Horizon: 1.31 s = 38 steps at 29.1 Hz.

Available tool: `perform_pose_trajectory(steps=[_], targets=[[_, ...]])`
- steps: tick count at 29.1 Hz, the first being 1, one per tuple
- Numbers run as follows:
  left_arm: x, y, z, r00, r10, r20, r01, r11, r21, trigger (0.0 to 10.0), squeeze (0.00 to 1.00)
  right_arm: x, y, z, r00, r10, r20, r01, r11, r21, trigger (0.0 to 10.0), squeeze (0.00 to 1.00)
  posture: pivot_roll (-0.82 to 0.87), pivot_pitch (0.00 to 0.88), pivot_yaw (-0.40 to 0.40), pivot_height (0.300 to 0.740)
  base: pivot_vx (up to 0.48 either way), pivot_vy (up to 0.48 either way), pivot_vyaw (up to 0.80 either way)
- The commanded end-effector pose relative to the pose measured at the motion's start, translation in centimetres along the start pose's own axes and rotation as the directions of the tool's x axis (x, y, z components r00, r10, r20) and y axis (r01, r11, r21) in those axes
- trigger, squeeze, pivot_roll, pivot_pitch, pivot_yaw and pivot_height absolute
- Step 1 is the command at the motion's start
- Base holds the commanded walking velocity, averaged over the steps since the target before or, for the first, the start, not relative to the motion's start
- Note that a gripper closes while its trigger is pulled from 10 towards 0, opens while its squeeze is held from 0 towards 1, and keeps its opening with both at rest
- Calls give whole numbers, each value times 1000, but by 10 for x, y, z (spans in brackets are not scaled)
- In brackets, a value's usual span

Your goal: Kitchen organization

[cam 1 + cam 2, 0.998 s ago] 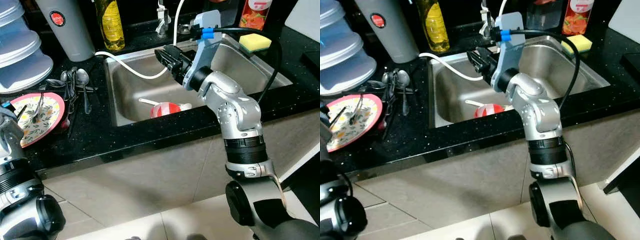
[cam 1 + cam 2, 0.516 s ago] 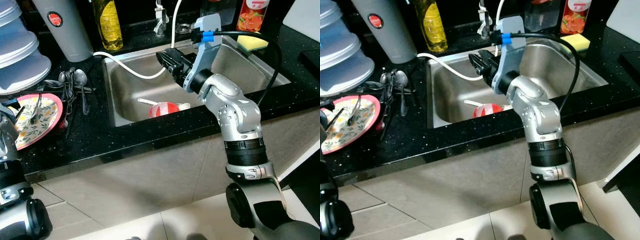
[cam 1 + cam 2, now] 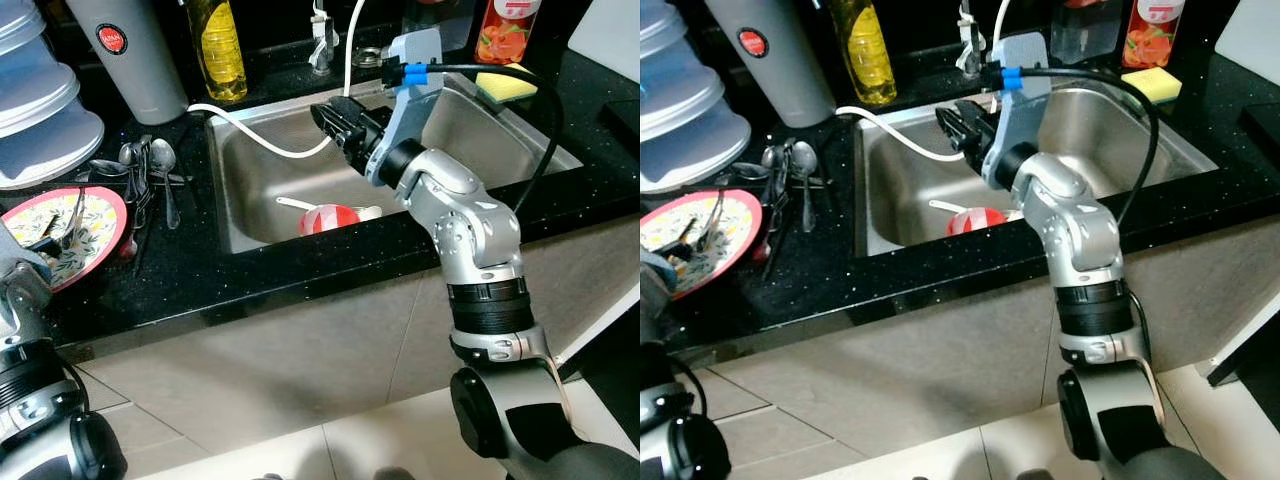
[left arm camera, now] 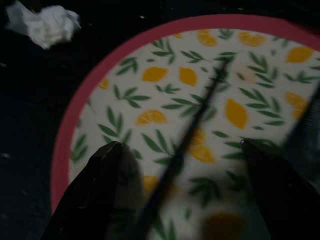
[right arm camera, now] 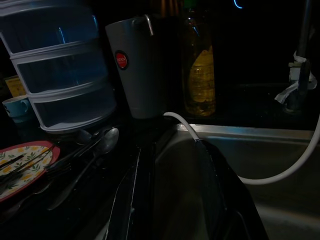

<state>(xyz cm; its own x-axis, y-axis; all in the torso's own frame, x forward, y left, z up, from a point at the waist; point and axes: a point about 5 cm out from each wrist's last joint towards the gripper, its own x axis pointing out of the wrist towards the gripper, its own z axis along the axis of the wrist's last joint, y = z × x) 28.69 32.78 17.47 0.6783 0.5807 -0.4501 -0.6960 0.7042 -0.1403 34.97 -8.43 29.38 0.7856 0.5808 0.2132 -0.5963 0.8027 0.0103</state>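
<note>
Left tool, fingers spread wide, hovers over the lemon-patterned plate on the black surface; dark utensils lie on it. Right tool, fingers slightly apart and empty, is over the sink, which holds a red bowl.

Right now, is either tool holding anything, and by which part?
Nothing is held. The left tool hangs open above the red-rimmed lemon-patterned plate; the right tool is open over the steel sink.
</note>
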Motion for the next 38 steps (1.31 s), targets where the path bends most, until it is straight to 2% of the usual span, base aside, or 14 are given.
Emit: perform_pose_trajectory(steps=[1, 3, 4, 5, 15, 21, 25, 26, 27, 28, 29, 33, 36, 38], targets=[[1, 1, -18, 996, -8, -84, 7, 1000, -16, 10000, 0, 1, 4, -2, 1000, 17, -6, -17, 1000, 6, 10000, 0, -35, 9, 130, 740, 0, 0, 0], [1, 1, -19, 996, -5, -86, 3, 1000, -15, 10000, 0, 1, 4, -2, 1000, 18, -6, -18, 1000, 5, 10000, 0, -35, 9, 130, 740, 0, 0, 0], [1, 1, -23, 995, -10, -99, 7, 1000, -22, 745, 0, 1, 4, -2, 1000, 19, -6, -19, 1000, 5, 10000, 0, -36, 6, 128, 740, 0, 0, 0], [0, -1, -27, 993, -20, -113, 16, 999, -32, 0, 0, 1, 4, -2, 1000, 21, -6, -20, 1000, 5, 10000, 0, -36, 6, 128, 740, 0, 0, 0], [-5, -15, -32, 993, -60, -106, 56, 998, -38, 0, 0, 2, 3, 0, 1000, 25, -7, -25, 1000, -3, 10000, 0, -50, 0, 122, 740, 0, 0, 0], [-11, -23, -16, 997, -26, 69, 18, 994, 109, 0, 0, 1, 2, 0, 1000, 20, -10, -20, 1000, -8, 10000, 0, -58, 0, 116, 740, 0, 0, 0], [-22, -41, 6, 961, -115, 252, 75, 984, 162, 0, 0, 1, 1, 1, 1000, 18, -9, -18, 1000, -12, 10000, 0, -65, 0, 114, 740, 0, 0, 0], [-31, -55, 18, 925, -193, 326, 138, 973, 186, 2353, 0, 2, 0, 1, 1000, 17, -8, -17, 1000, -13, 10000, 0, -65, 0, 110, 740, 0, 0, 0], [-31, -55, 18, 925, -193, 326, 138, 973, 186, 2353, 0, 2, 0, 1, 1000, 17, -8, -17, 1000, -13, 10000, 0, -65, 0, 110, 740, 0, 0, 0], [-52, -90, 37, 830, -381, 408, 304, 921, 242, 10000, 0, 2, -1, 3, 1000, 15, -2, -15, 1000, -17, 10000, 0, -72, 0, 109, 740, 0, 0, 0], [-59, -100, 42, 796, -436, 421, 353, 898, 262, 10000, 0, 2, -1, 4, 1000, 14, 0, -14, 1000, -19, 10000, 0, -72, 0, 109, 740, 0, 0, 0], [-68, -119, 48, 744, -517, 423, 426, 855, 296, 10000, 0, 3, -2, 5, 1000, 12, 6, -12, 1000, -20, 10000, 0, -71, 0, 105, 740, 0, 0, 0], [-80, -158, 50, 667, -647, 370, 585, 762, 279, 10000, 0, 3, -3, 7, 1000, 2, 18, -1, 1000, -23, 10000, 0, -83, 0, 110, 740, 0, 0, 0], [-83, -175, 45, 641, -694, 327, 632, 720, 287, 10000, 0, 3, -3, 9, 1000, -3, 29, 3, 1000, -23, 10000, 0, -90, 0, 113, 740, 0, 0, 0]])
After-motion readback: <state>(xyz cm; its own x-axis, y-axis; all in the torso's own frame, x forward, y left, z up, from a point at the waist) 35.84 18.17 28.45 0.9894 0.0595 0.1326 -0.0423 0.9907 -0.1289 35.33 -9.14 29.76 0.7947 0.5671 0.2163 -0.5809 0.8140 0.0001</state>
